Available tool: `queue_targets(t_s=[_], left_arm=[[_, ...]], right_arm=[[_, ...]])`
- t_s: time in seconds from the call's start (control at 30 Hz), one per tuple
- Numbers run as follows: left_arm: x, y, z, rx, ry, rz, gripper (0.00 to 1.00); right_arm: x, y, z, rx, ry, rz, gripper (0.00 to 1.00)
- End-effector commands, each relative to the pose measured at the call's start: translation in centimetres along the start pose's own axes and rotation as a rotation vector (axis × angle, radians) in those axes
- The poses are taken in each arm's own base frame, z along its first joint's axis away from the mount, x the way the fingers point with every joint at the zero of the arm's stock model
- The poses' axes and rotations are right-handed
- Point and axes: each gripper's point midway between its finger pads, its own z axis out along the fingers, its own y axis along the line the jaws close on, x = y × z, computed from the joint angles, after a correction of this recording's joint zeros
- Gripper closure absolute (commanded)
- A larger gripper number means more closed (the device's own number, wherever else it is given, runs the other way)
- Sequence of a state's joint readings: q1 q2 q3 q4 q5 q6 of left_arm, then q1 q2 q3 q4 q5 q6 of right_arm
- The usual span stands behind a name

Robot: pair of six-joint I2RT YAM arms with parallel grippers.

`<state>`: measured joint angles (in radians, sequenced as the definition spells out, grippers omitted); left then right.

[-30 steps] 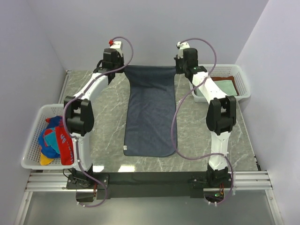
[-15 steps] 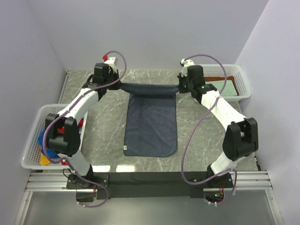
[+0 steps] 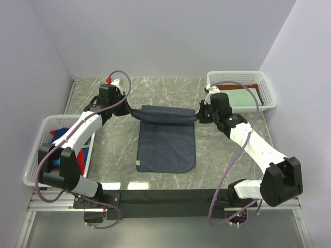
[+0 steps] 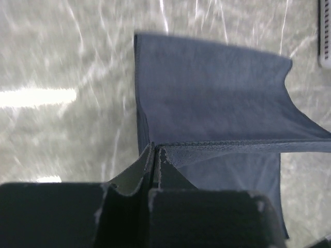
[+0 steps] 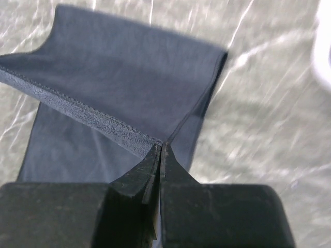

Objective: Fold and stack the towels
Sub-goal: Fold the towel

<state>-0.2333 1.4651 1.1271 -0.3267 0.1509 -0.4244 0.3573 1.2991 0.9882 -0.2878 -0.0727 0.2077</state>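
The left fingers (image 4: 132, 178) and right fingers (image 5: 178, 173) each pinch a far corner of the slate-blue towel (image 3: 166, 150). They hold its 12 o'clock edge raised and taut over the surface (image 3: 114, 150), likely to fold it evenly toward 6 o'clock, where it lies flat.

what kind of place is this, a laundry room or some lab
Probably a robotics lab test cell: left arm and right arm bolted to a rail at the edge of the table, plain walls boxing it in, white mesh baskets left and right.
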Motion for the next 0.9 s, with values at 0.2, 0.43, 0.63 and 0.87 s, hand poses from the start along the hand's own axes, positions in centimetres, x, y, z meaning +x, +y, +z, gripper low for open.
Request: queue_targets(t_s=[0.2, 0.43, 0.63, 0.87], left_arm=[[7.6, 2.7, -1.8, -0.055, 0.126, -0.176, 0.99], [10.2, 2.2, -2.9, -0.01, 0.127, -0.238, 0.99], [13.4, 2.5, -3.2, -0.011, 0.162, -0.273, 0.99], [18.1, 2.3, -2.1, -0.044, 0.248, -0.292, 0.99]], right_arm=[[5.6, -2.2, -2.5, 0.089, 0.043, 0.154, 1.0], [7.9, -1.8, -2.4, 0.052, 0.052, 0.223, 1.0], [10.8, -1.5, -2.4, 0.021, 0.085, 0.286, 1.0], [15.3, -1.4, -1.1, 0.02, 0.232, 0.346, 1.0]])
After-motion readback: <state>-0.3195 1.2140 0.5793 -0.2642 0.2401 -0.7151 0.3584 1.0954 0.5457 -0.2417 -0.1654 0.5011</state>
